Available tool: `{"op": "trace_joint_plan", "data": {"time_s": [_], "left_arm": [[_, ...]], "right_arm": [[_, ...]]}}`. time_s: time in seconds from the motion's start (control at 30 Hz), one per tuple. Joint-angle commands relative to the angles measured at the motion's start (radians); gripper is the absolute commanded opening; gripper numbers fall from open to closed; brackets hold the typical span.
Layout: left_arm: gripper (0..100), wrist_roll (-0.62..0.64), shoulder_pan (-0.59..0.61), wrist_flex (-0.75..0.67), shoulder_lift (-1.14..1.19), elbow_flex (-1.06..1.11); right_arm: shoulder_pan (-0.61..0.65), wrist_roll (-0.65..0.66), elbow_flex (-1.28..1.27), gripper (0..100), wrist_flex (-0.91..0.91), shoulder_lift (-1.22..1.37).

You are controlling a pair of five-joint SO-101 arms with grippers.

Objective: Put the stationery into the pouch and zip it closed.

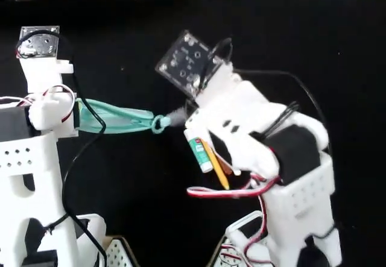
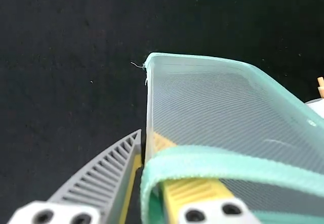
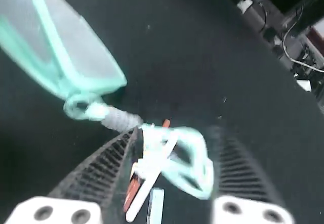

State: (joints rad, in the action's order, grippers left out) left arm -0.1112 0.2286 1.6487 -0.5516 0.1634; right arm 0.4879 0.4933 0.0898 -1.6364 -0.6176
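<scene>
My left hand is clamped on one end of the mint mesh pouch, which stretches out over the black table. The zip ring is at the pouch's far end. Just beyond it, my right hand has its fingers spread, with a blurred mint loop between them. The glue stick and pencil lie outside the pouch, just past the ring, beneath my right arm.

Left gripper holds pouch far from glue stick.
</scene>
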Motion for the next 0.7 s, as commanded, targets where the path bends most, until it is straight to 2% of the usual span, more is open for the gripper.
{"op": "trace_joint_plan", "data": {"time_s": [0.0, 0.13, 0.23, 0.33, 0.47, 0.57, 0.67], "left_arm": [[3, -0.003, -0.013, -0.02, 0.017, -0.004], [3, -0.003, 0.018, -0.068, 0.02, 0.019], [3, -0.002, 0.068, -0.135, 0.02, 0.065], [3, 0.002, 0.096, -0.172, 0.014, 0.116], [3, 0.003, 0.094, -0.175, 0.014, 0.142], [3, 0.005, 0.096, -0.175, 0.018, 0.142], [3, 0.005, 0.094, -0.176, 0.012, 0.162]], "right_arm": [[-0.015, 0.035, -0.03, 33.6, 0.008, -0.139], [-0.032, 0.038, -0.091, 23.7, -0.054, -0.294], [-0.094, 0.034, -0.295, 18.2, -0.025, -0.341], [-0.164, 0.031, -0.616, 15.1, 0.164, -0.326], [-0.167, -0.035, -0.967, 15.7, 0.517, -0.237], [-0.169, -0.077, -1.036, 18.8, 0.674, -0.124], [-0.146, -0.123, -1.012, 23.5, 0.735, 0.013]]}}
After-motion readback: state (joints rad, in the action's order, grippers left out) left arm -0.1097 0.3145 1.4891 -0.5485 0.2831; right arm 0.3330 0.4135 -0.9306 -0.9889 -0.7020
